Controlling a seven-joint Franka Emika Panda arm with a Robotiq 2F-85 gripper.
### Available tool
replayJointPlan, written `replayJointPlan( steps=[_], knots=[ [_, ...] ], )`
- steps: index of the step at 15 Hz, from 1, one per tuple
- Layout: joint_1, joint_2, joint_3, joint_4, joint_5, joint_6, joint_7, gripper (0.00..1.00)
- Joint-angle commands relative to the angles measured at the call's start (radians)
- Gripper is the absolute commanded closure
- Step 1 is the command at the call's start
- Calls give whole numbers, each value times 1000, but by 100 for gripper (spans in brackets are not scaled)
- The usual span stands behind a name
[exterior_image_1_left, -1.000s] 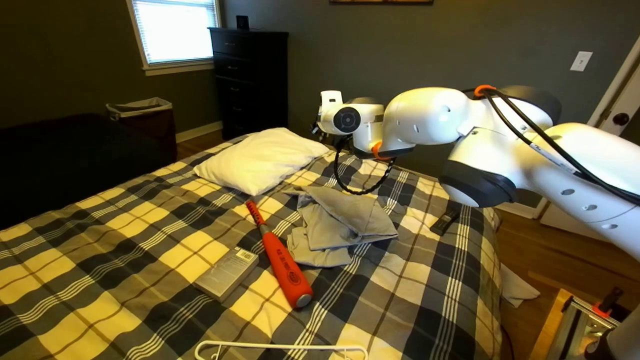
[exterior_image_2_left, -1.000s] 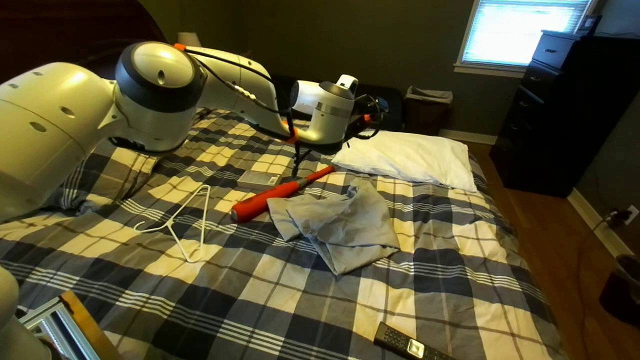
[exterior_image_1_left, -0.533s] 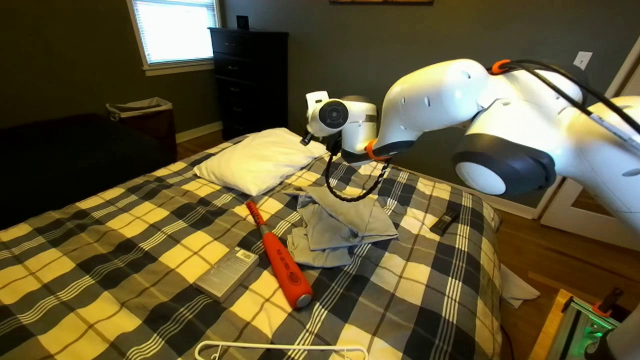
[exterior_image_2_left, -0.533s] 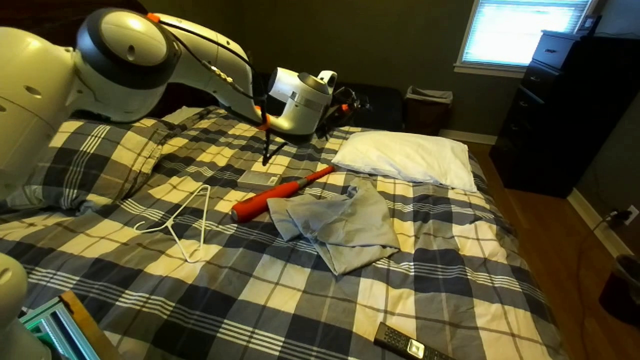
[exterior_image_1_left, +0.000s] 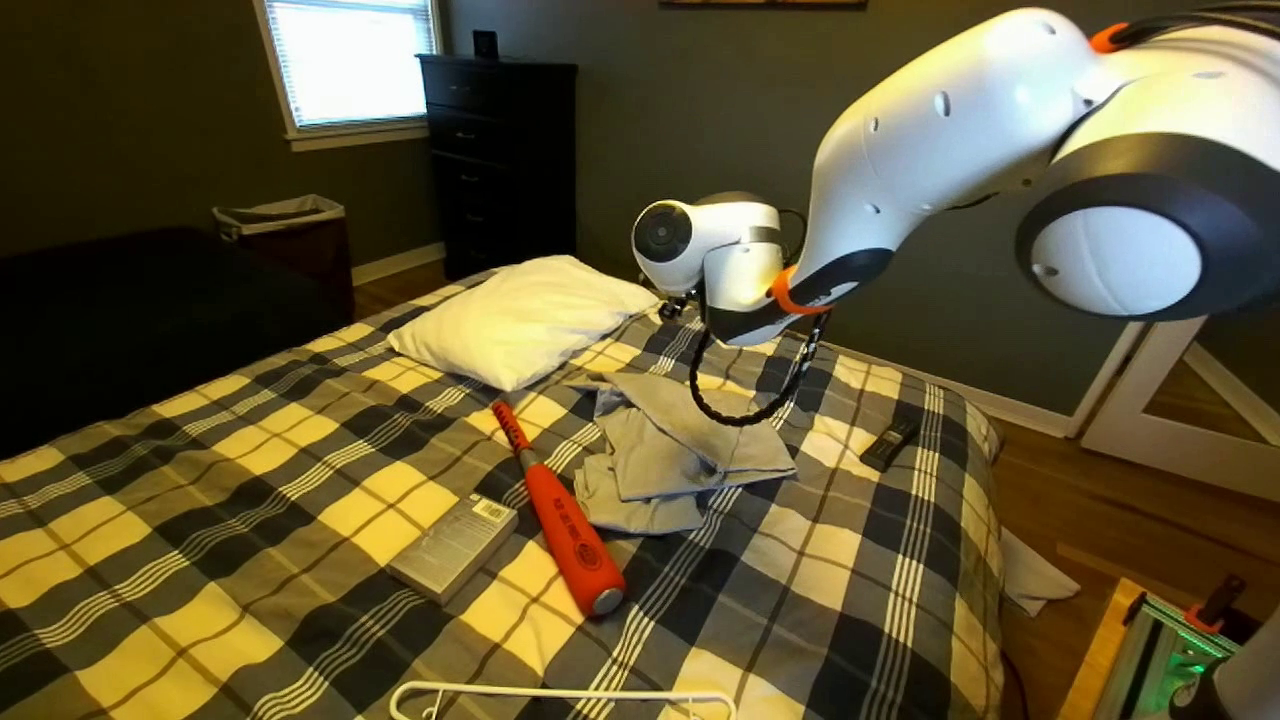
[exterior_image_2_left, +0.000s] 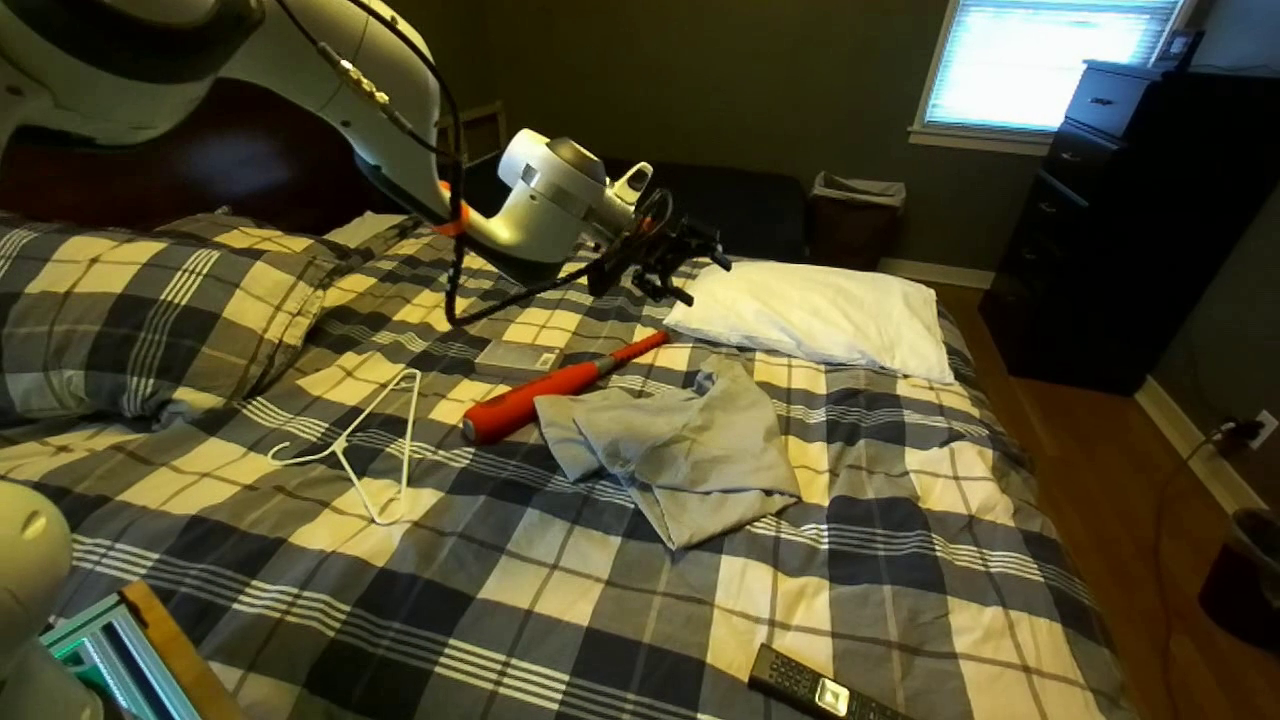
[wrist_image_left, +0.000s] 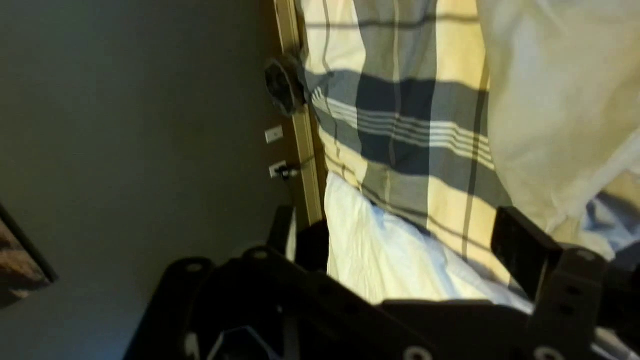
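The gripper (exterior_image_2_left: 705, 279) is spread wide, empty, near one white pillow (exterior_image_2_left: 825, 318); the checked bed (exterior_image_1_left: 800, 600) holds it, plus one red bat (exterior_image_1_left: 568, 530), one cloth (exterior_image_2_left: 690, 440), one box (exterior_image_1_left: 455, 548), one hanger (exterior_image_1_left: 560, 690), one remote (exterior_image_1_left: 888, 444); the wall (exterior_image_1_left: 900, 80) is dark.
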Motion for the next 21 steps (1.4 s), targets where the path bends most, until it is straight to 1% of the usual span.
replayJointPlan(
  steps=[1,3,4,5,7,9,10,11,13,15,17,20,21],
  knots=[
    [-40,-201,128,-209,-68,-208,22,0],
    [-100,-240,202,-202,-130,-235,127,0],
    [-162,-190,266,-141,-149,-261,96,0],
    [-188,-215,303,-152,-167,-274,119,0],
    [-211,-243,330,-161,-174,-275,126,0],
    [-217,-248,333,-163,-174,-274,126,0],
    [-237,-256,344,-173,-146,-235,121,0],
    [-271,-266,374,-184,-121,-204,115,0],
    [-375,-288,461,-216,-57,-139,98,0],
    [-454,-300,518,-245,-9,-68,82,0],
    [-518,-311,559,-291,72,4,48,0],
    [-590,-324,599,-383,223,136,-60,0],
    [-610,-321,610,-414,291,170,-107,0]
  ],
)
